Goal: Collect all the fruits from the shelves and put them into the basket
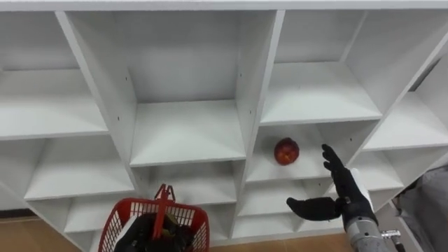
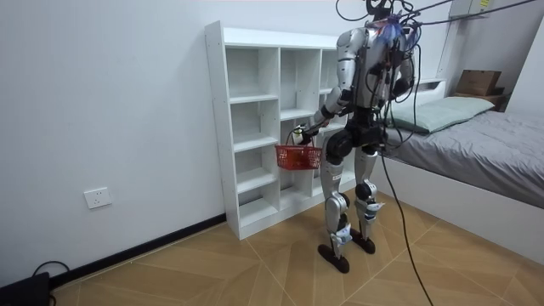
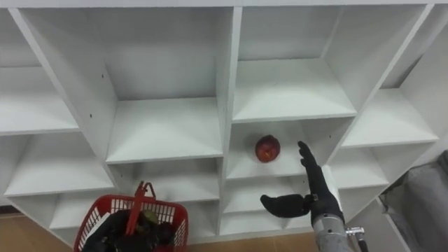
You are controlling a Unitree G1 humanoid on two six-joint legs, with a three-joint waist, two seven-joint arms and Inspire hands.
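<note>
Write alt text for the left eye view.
A red fruit sits in a cubby of white shelves, with the robot's open right hand just below and to the right of it, not touching. At lower left, the left hand holds a red basket.

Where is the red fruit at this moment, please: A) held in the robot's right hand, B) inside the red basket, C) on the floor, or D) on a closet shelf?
D: the red fruit lies on a shelf of the white closet, just beyond the open right hand, which does not touch it. The red basket hangs from the left hand.
</note>
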